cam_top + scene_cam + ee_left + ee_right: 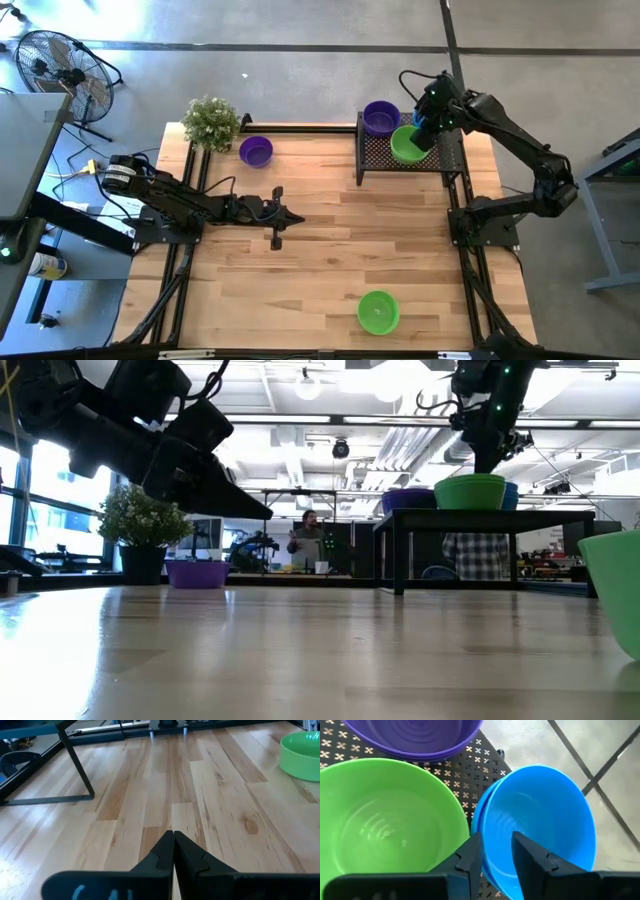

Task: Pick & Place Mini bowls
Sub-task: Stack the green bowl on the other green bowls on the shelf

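Currently, items are being listed relative to the black wire-mesh tray (440, 155), which is standing raised on legs at the table's far right corner.

Right gripper (496, 851): hovering directly over the tray, jaws standing parted with a gap showing between them, gripping nothing. One finger (470, 857) is sitting over the green side, the other over the blue bowl's rim.

Green mini bowl on the tray (406, 145): resting on the mesh just below that gripper, touching the blue bowl beside it.

Blue mini bowl (540, 815): sitting at the tray's edge; a second blue rim is showing just under it, so it is lying nested in another.

Purple mini bowl on the tray (380, 117): occupying the tray's far corner, next to the green one.

Loose purple mini bowl (256, 151): sitting on the wooden table (330, 260) well to the left of the tray, just beside the potted plant (211, 122).

Loose green mini bowl (378, 311): lying near the table's front edge, well apart from the tray.

Left gripper (173, 851): hanging low over the table's middle, left of the tray, jaws pressed together on nothing.
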Action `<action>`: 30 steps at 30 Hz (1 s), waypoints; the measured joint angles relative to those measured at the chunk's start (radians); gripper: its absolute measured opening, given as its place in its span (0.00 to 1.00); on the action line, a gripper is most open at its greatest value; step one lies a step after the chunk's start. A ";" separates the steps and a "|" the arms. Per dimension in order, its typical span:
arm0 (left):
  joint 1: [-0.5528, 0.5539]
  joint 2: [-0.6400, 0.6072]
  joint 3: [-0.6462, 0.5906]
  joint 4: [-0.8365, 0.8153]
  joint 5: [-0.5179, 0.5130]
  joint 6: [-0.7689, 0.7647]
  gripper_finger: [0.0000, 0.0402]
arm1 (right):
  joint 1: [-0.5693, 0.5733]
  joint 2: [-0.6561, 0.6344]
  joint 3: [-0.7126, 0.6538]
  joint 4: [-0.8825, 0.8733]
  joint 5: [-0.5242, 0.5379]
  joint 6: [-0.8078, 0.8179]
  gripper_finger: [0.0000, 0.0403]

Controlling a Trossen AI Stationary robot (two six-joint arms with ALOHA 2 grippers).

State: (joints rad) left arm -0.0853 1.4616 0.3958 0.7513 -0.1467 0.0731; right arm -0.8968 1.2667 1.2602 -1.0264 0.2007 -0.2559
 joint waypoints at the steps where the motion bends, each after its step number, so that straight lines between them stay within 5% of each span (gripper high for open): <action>1: 0.000 0.000 0.000 -0.001 0.000 0.000 0.00 | 0.000 0.000 0.000 0.000 -0.007 0.000 0.23; 11: 0.000 0.000 0.000 -0.013 0.000 0.000 0.00 | 0.000 0.000 0.000 -0.005 -0.014 0.012 0.01; 20: 0.000 0.000 0.000 -0.003 0.000 0.000 0.00 | 0.073 -0.139 0.000 0.079 -0.081 0.014 0.00; 30: 0.000 0.000 0.000 -0.003 0.021 0.010 0.00 | 0.400 -0.372 -0.038 0.190 -0.086 0.203 0.00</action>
State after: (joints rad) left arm -0.0853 1.4616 0.3958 0.7486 -0.1261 0.0826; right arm -0.4963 0.8942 1.2217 -0.8366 0.1147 -0.0530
